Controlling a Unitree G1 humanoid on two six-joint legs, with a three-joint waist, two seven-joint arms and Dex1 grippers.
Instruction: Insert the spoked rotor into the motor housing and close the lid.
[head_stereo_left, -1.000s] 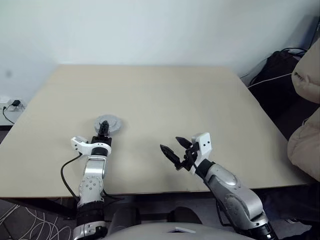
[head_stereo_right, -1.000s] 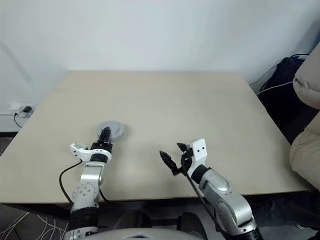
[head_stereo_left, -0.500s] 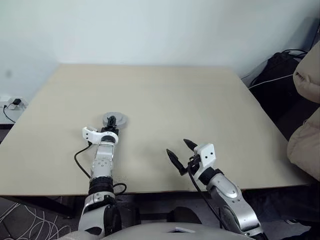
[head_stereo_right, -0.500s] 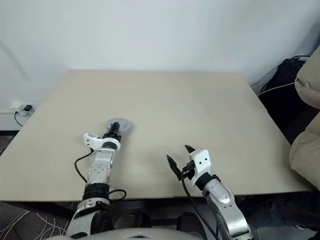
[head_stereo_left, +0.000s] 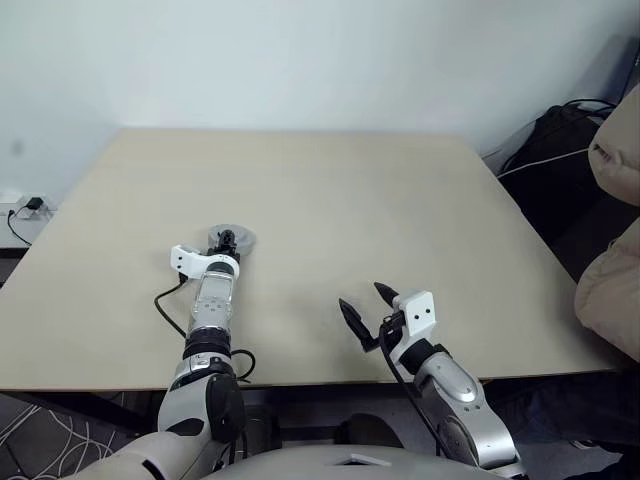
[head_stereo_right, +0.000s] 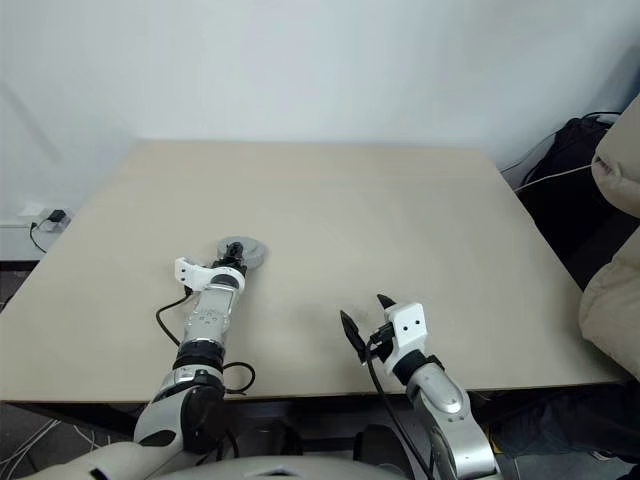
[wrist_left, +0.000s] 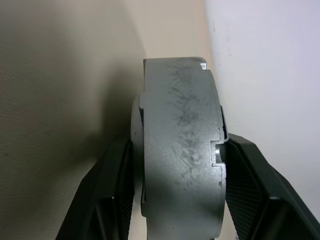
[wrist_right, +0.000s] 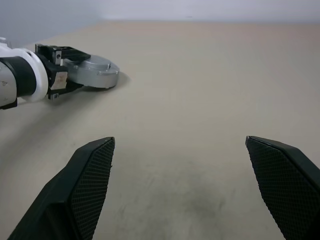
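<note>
A pale-grey round motor housing is held just above the beige table (head_stereo_left: 400, 200) at the near left, plain face with its raised middle up. My left gripper (head_stereo_left: 227, 241) reaches level along the table and is shut on the housing, one black finger over it and one under it (wrist_left: 180, 150). My right gripper (head_stereo_left: 362, 297) hovers open over the near middle of the table, well to the right of the housing, with nothing between its fingertips (wrist_right: 95, 165). The spoked rotor is hidden.
The table's near edge runs just below both hands. Off its right side are a black bag (head_stereo_left: 560, 140) with a white cable and a beige padded cushion (head_stereo_left: 612, 280). A wall socket (head_stereo_left: 30, 207) sits at the far left.
My left arm has stretched forward, and the housing in its grip has come down a little farther away and to the right. The right gripper has sunk towards the near edge, still open.
</note>
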